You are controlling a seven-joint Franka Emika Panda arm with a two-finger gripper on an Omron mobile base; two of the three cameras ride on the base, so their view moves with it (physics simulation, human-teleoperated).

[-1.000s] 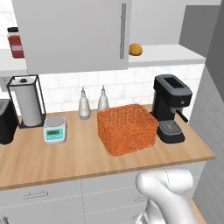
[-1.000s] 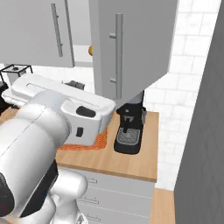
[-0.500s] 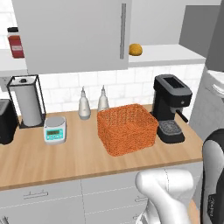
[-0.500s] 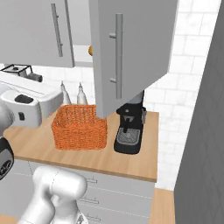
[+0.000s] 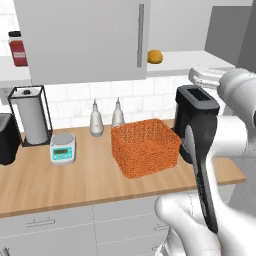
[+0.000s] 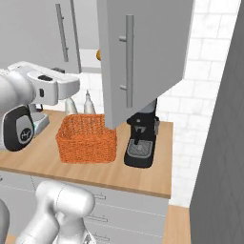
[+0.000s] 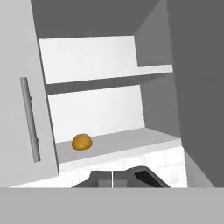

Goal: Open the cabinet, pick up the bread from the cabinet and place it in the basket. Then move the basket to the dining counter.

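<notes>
While the jaws sit together holding nothing, the bread (image 7: 82,141) rests on the open cabinet (image 7: 109,143) shelf.

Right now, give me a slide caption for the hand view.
Open cabinet, bread on its lower shelf, left door closed.

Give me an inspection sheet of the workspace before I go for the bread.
Surface: wood worktop with white tile backsplash.
Job's things: cabinet, right door swung open, left door closed; bread on its lower shelf; basket on the worktop, nothing seen inside.
Clutter: kitchen scale, two bottles, paper towel holder, coffee machine, red jar.
Tool: shut, holding nothing, aimed about level at the open cabinet from above the height of its lower shelf.
Cables: nothing seen.
Surroundings: grey drawer fronts below the worktop.
</notes>
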